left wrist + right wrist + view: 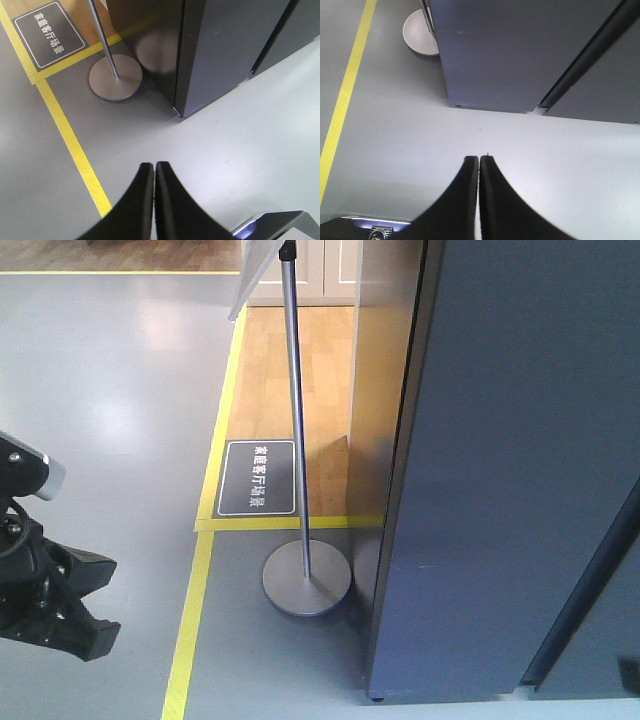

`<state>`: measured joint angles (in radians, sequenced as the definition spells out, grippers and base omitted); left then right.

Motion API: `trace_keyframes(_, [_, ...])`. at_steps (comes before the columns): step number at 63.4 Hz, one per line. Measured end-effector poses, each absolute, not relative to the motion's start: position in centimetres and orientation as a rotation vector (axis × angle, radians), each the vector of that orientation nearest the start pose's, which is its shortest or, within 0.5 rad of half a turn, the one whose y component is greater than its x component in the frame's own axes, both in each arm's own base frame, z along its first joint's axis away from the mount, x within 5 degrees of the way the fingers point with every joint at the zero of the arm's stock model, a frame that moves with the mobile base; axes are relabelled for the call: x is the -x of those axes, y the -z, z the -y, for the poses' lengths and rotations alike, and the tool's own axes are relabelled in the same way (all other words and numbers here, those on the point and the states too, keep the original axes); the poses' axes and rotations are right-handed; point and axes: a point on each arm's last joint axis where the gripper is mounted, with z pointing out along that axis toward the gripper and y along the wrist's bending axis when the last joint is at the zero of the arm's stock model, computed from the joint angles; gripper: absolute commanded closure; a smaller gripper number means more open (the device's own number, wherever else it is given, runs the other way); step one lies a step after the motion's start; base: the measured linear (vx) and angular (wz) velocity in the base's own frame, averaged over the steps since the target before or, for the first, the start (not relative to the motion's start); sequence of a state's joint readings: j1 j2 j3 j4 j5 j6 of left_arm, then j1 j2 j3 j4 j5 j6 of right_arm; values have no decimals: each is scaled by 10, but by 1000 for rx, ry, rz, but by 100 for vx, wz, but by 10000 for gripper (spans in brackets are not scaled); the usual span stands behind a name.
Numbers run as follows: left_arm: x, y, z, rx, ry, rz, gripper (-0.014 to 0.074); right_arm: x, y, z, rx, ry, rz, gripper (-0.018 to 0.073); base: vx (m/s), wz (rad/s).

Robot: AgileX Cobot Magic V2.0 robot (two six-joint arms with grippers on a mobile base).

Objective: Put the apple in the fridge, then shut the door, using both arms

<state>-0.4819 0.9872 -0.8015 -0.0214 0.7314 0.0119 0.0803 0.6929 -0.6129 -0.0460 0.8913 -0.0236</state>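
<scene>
left gripper (pixel 154 167) pinched closed, empty | right gripper (pixel 479 160) pinched closed, empty | both over grey floor (pixel 395 135) | fridge (pixel 510 460) door closed | sign stand (pixel 305 580) beside it

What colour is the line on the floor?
The floor line is bright yellow, against grey floor. It shows best in the exterior front-facing view.

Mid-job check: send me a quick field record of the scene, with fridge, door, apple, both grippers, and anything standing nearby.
fridge: dark grey cabinet, standing on the floor to the right
door: shut as far as the views show; no white interior visible
apple: not in any view
left gripper: shut, empty, over the light grey floor
right gripper: shut, empty, facing the fridge base
sign stand: metal pole on a round base, left of the fridge
floor marking: yellow tape line; black floor sign
</scene>
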Motion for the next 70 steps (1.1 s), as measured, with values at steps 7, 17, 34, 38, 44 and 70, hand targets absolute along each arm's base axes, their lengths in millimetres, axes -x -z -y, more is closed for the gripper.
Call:
trace_keyframes(7, [-167, -310, 89, -578, 242, -2344, 603, -94, -282, -6, 136, -2, -2425, 563, 0, 0])
trace_keyframes(17, [-167, -310, 89, -578, 242, -2344, 603, -70, -278, -6, 136, -33, -2394, 563, 0, 0])
trace_keyframes(34, [-167, -310, 89, -578, 242, -2344, 603, -45, -276, -7, 131, -72, -2387, 563, 0, 0])
trace_keyframes(38, [-167, -310, 89, -578, 242, -2344, 603, -43, -276, -7, 131, -75, -2392, 563, 0, 0])
trace_keyframes(44, [-167, -310, 89, -578, 242, -2344, 603, -42, -275, -7, 132, -75, -2395, 563, 0, 0])
trace_keyframes(70, [-154, -325, 74, -509, 244, -2266, 603, -42, -275, -7, 131, -83, -2399, 563, 0, 0])
